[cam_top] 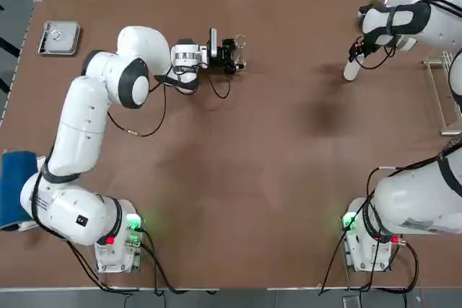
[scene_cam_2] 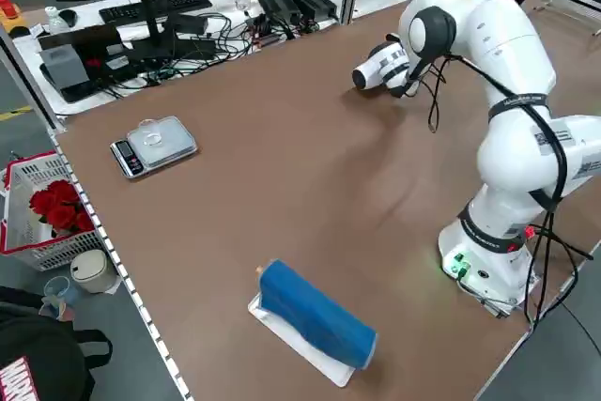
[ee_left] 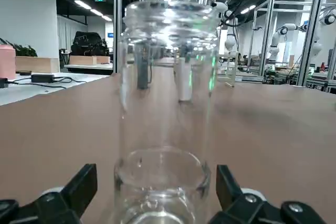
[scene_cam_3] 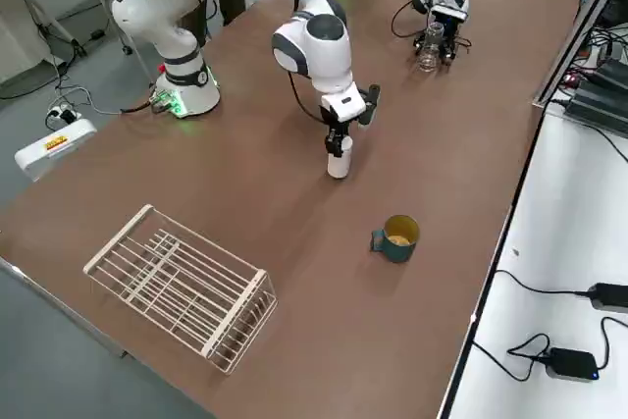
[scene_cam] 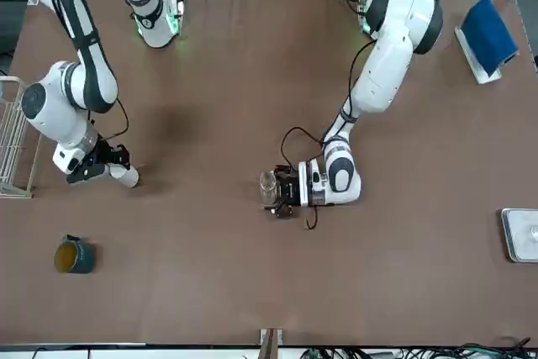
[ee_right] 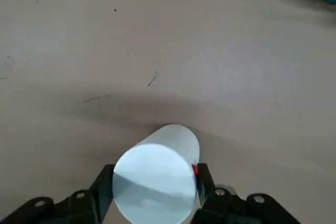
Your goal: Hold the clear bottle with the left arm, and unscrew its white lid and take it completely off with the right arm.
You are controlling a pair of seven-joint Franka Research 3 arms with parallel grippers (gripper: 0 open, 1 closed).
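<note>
- My left gripper [ee_left: 156,174] is spread wide at the upright, open-topped clear bottle [ee_left: 164,114].
- My right gripper [ee_right: 154,167] pinches the white lid [scene_cam_3: 340,160], well apart from it.

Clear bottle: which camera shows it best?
Left wrist view: the clear bottle shows large, bare threaded neck to base, between the left gripper's open fingers. Top, front and right side views show it small, at that gripper, out over the table. Left side and right wrist views don't show it.
</note>
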